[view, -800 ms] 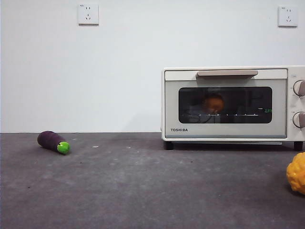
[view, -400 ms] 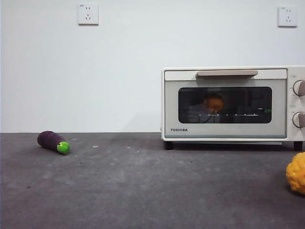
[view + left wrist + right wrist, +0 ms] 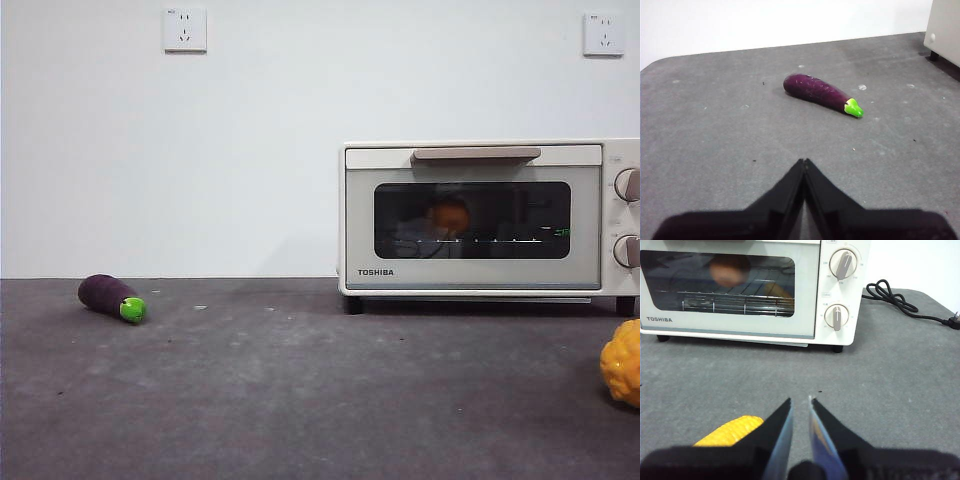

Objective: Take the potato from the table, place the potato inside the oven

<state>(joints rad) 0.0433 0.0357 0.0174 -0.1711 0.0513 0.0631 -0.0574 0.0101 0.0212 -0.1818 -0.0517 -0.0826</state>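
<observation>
While both arms wait out of the front view, the purple eggplant [image 3: 112,297] lies far left on the table [image 3: 300,400], and the left gripper [image 3: 803,162] hangs above the grey surface near it, jaws pressed together on nothing. Moving right, the oven [image 3: 490,215] stands with its door closed, and the potato [image 3: 449,216] sits inside on the rack, glowing orange behind the dark glass. Far right, the bumpy yellow lump [image 3: 623,362] rests at the edge, just beside the right gripper [image 3: 800,402], whose jaws stand a narrow slit apart, empty.
</observation>
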